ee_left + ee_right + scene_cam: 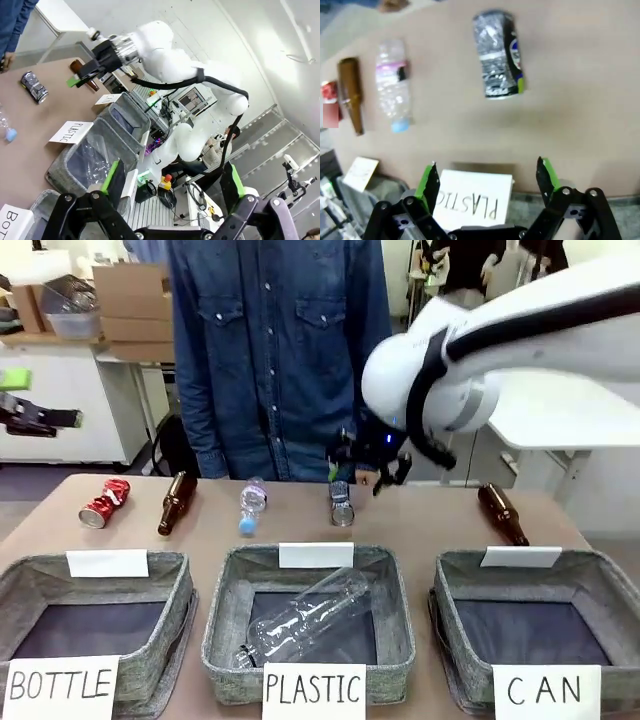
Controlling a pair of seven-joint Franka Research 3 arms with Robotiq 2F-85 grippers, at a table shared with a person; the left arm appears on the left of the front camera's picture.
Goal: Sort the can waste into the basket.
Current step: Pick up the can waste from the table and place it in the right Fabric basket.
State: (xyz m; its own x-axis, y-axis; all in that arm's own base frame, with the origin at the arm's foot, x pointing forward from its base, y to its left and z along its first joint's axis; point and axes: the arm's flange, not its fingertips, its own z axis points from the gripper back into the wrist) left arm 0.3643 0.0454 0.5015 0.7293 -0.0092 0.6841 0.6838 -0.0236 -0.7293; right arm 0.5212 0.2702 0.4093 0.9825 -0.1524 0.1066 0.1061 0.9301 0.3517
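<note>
A crushed silver can with a dark pattern [342, 508] [498, 54] [34, 86] lies on the brown table at the far middle. My right gripper [366, 466] [487, 180] hovers open just above and behind it, nothing between its green pads. A crushed red can [104, 503] [329, 92] lies at the far left. The grey basket signed "CAN" [455, 572] [131, 111] stands at the near right, holding nothing. My left gripper [172, 180] is open and raised, away from the table, looking across at the right arm.
Brown glass bottles [177, 502] [502, 513] and a small clear plastic bottle [252, 505] lie along the far row. The "PLASTIC" basket [225, 585] holds a clear bottle; the "BOTTLE" basket [170, 575] stands at the left. A person in a denim shirt [275, 350] stands at the far edge.
</note>
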